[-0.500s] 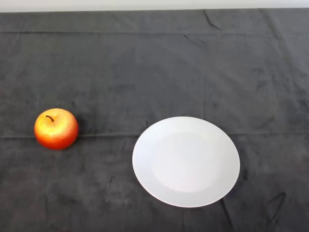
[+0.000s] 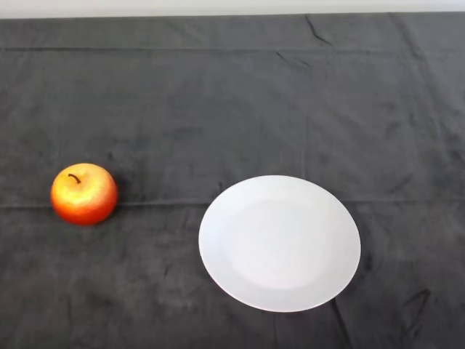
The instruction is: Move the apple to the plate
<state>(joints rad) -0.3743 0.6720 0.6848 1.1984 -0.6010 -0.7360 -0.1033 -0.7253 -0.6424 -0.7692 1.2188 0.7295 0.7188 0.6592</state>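
Dark cloth (image 2: 232, 94) is covering the table. Red-yellow apple (image 2: 83, 193) is sitting upright, stem up, at left, well apart from white plate (image 2: 280, 243) lying at center-right, w/ nothing on it.

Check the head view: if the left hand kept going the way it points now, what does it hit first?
Can't be settled: no part of the robot shows in this view, so there is no heading to extend. Only the apple at left and the white plate at right lie on the dark cloth, apart from each other.
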